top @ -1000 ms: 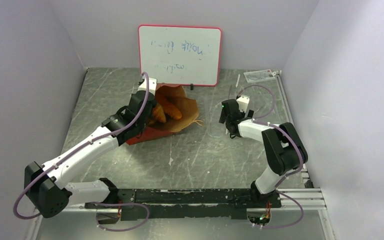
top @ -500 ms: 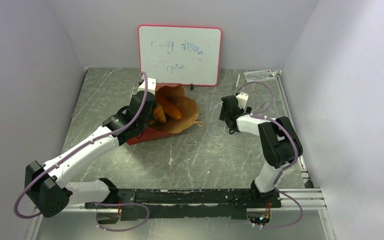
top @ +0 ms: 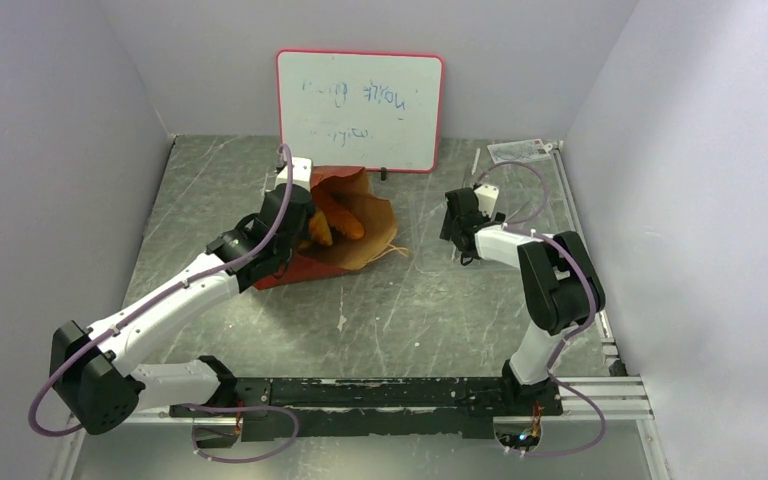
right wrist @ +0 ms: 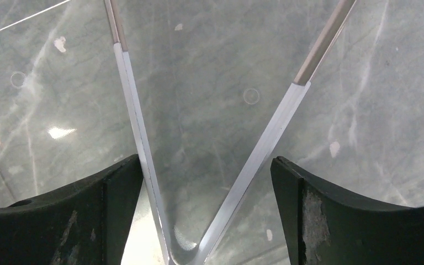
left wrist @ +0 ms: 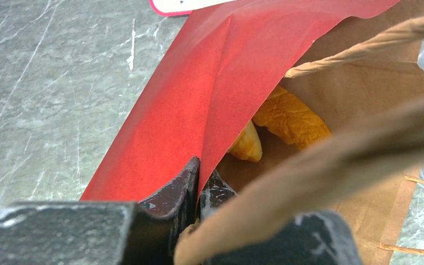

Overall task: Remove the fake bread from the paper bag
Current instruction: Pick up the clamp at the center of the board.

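The paper bag (top: 352, 243) lies on its side at the back left of the table, mouth facing up and right. Orange fake bread (top: 338, 218) shows inside it. My left gripper (top: 298, 212) is shut on the bag's red edge. In the left wrist view the jaws (left wrist: 200, 178) pinch the red paper (left wrist: 199, 83), with a croissant tip (left wrist: 247, 146) and an orange loaf (left wrist: 290, 115) inside, and a tan cord handle (left wrist: 364, 41) across the view. My right gripper (top: 458, 238) is open and empty, right of the bag.
A red-framed whiteboard (top: 359, 97) stands behind the bag. A clear plastic piece with shiny edges (right wrist: 143, 127) lies on the table under my right gripper (right wrist: 205, 165). A clear item (top: 520, 151) lies at the back right. Grey walls enclose the table.
My right arm is in about the same pose, and its gripper has shifted slightly. My left gripper still holds the bag edge in the same place.
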`<state>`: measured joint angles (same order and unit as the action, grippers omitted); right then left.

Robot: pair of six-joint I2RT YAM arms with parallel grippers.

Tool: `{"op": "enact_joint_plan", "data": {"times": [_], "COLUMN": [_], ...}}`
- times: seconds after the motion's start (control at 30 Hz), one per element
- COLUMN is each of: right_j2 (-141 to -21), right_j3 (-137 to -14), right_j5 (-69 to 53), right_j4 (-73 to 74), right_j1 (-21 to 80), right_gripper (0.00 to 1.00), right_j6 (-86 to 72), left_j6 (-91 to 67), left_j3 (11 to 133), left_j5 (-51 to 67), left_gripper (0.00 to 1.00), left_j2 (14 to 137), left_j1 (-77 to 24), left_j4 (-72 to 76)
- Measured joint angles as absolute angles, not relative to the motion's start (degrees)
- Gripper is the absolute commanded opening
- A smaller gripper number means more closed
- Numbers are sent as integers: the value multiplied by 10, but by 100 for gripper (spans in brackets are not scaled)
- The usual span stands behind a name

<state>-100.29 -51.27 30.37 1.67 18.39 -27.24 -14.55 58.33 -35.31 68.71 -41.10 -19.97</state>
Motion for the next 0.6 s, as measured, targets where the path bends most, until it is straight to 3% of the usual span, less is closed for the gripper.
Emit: {"op": "enact_joint_plan", "data": {"times": [0.23,0.47,0.6], "right_j2": [-1040,-1051,-1049], "right_j3": [-558,-571,-568], "right_j5": [297,282,275], "right_j4": [29,26,24], "right_j1": [173,162,161], "right_gripper": [86,54,51], "right_j6": [-277,-277,-273], "left_j6": [-151,-157,-170], "left_j3": [583,583,583], "left_j5": [-348,-340,-331], "left_gripper": [7,7,7], "left_j2": [691,701,714], "left_j1": [-411,-411,-412], "left_j4": [-198,-194,-196]}}
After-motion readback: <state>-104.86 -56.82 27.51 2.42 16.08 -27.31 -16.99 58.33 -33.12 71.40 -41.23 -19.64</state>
